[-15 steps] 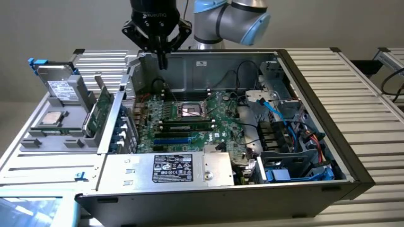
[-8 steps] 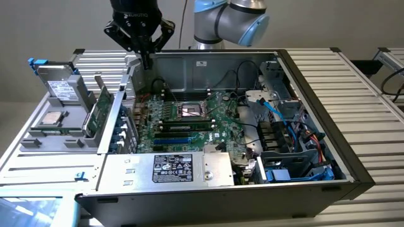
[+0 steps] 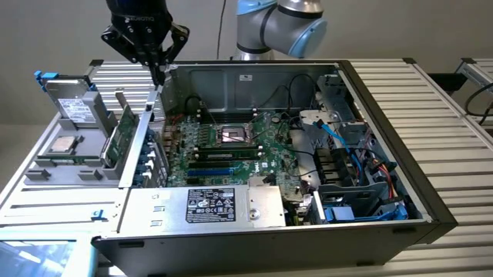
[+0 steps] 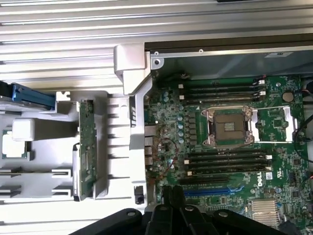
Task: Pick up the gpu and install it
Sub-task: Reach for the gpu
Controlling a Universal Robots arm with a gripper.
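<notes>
Ribbed metal table [image 3: 451,115] carries an open computer case [image 3: 208,86], its motherboard [image 3: 269,147] exposed. Over the case wall at the exterior view's left hangs the gripper [image 3: 157,69], fingers pressed together on nothing. Just beside the case, the gpu [image 3: 119,135] stands on edge in a grey holder [image 3: 43,172].

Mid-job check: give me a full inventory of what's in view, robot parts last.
gpu: one, green, standing on edge in the parts holder
parts holder: one, grey, at the exterior view's left of the case
hard drive: one, grey with white label, in the holder
processor chip: one, silver, flat in the holder
computer case: one, black, open, on the table
motherboard: one, green, inside the case
cables: several, blue, inside the case
table: one, silver, slatted, under everything
arm: one, grey and blue, behind the case
end effector: one, black, shut, above the case wall beside the holder
</notes>
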